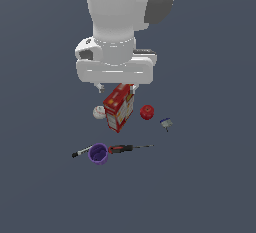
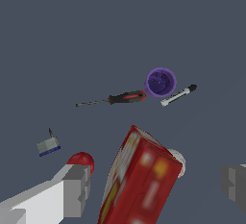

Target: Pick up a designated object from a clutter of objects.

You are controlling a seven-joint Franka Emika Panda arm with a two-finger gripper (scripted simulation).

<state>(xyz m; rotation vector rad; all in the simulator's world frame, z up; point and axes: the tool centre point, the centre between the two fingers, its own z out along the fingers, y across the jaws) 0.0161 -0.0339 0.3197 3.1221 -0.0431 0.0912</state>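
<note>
The designated object, a tiny blue-and-light-grey item [image 1: 166,123] with a thin dark stem, lies alone at the exterior view's right of the clutter; it also shows in the wrist view [image 2: 48,145]. My gripper [image 1: 116,88] hangs open and empty above the upright red-and-yellow box [image 1: 119,108], well apart from the item. In the wrist view the gripper [image 2: 153,189] has its fingers [image 2: 72,189] spread wide on either side of the box [image 2: 139,180]. The red round fruit [image 1: 147,112] sits between the box and the item.
A white baseball [image 1: 99,112] sits beside the box on the exterior view's left, half hidden in the wrist view [image 2: 178,156]. Nearer the exterior camera lie a purple cup [image 1: 98,153], a red-handled screwdriver [image 1: 122,148] and a black-and-white marker [image 1: 80,153].
</note>
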